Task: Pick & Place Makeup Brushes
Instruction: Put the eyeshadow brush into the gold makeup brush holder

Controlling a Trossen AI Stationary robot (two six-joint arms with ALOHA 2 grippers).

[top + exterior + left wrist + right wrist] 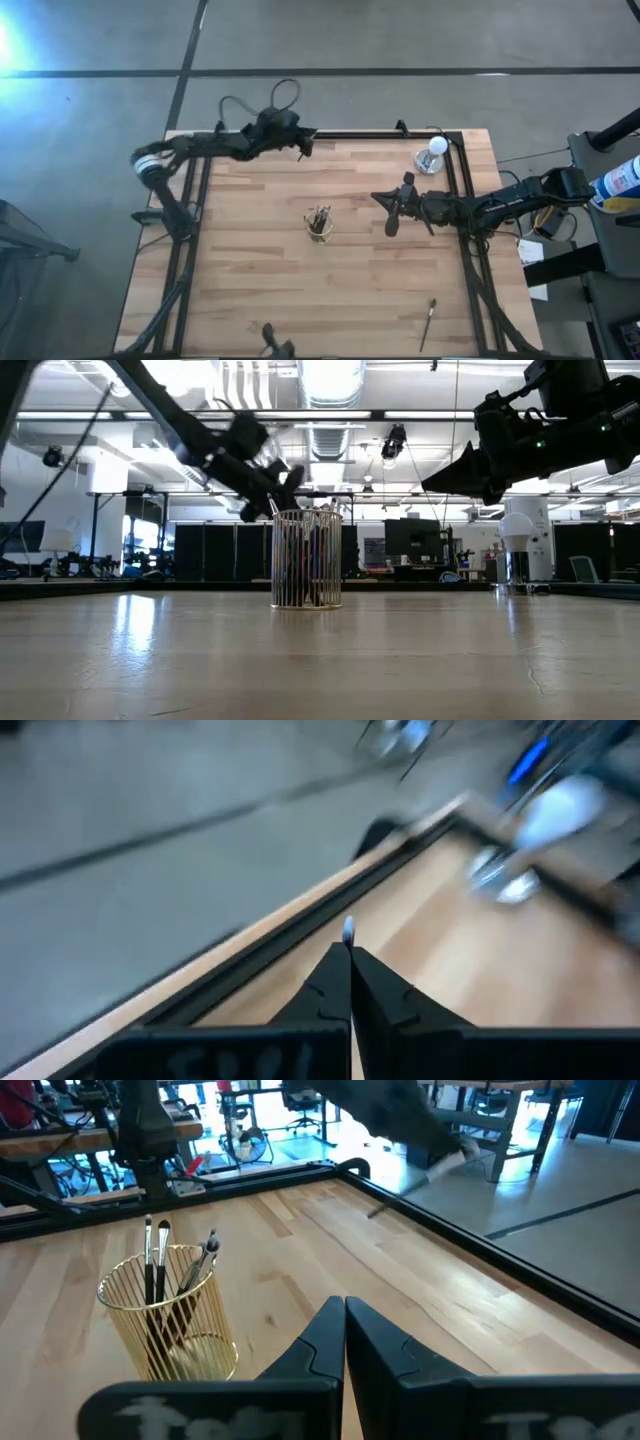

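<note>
- The left arm (200, 145) hangs over the far edge of the bench (250, 280), and its jaws are pinched tight on the held brush (347, 928). Only a pale tip pokes out past the fingertips.
- In the right wrist view the held brush shows as a thin slanted stick under the left jaws. How far it runs out I cannot tell.
- The cup (319, 224), a gold wire holder, stands upright mid-bench. It lies well apart from the left jaws, toward the near side and slightly toward the right arm's side.
- Several brushes (155, 1265) already stand in the cup, heads up, leaning on its rim.
- My reading is that the coming move turns on bringing the held brush across to the right arm's jaws and having them close on it before the left jaws let go.
- The right arm (500, 205) waits just beside the cup, its jaws closed on nothing.
- A loose brush (431, 320) lies flat near the bench's front right corner. Its long axis runs roughly front to back, and the right arm is nearer to it.
</note>
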